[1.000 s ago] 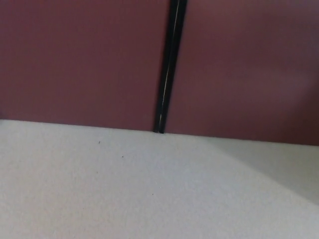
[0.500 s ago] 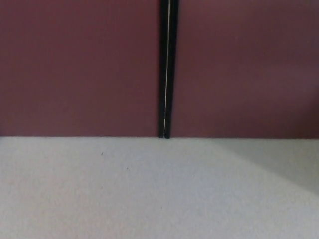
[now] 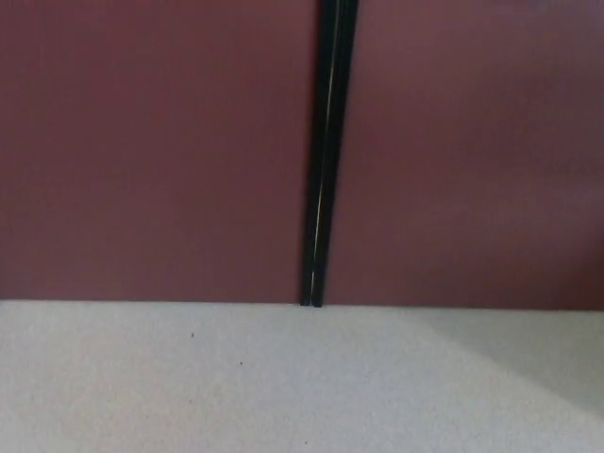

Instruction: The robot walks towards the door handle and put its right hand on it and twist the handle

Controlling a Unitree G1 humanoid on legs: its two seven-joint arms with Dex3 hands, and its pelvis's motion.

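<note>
Dark maroon fills the upper two thirds of the head view: a flat, matte door surface in two panels, the left door panel (image 3: 151, 151) and the right door panel (image 3: 472, 151), standing side by side. Between them runs a narrow black gap (image 3: 326, 151), nearly upright but leaning a little, its top further to the right than its foot, with a thin pale line of light down its middle. The gap comes in at the top edge of the picture and ends where the panels meet the floor. That floor (image 3: 189, 387) is a pale grey, finely speckled surface across the bottom third, meeting the doors along an almost level line. Two small dark specks (image 3: 192, 334) lie on it left of centre, close to the foot of the left panel. A soft grey shadow (image 3: 538, 359) darkens the floor at the lower right, widening toward the right edge. The whole picture is somewhat blurred, so no finer detail of the door surface can be told. The door handle does not show in this view; only the lower part of the doors is seen. Neither the robot's left hand nor its right hand appears, so whether their fingers are spread or closed cannot be told.
</note>
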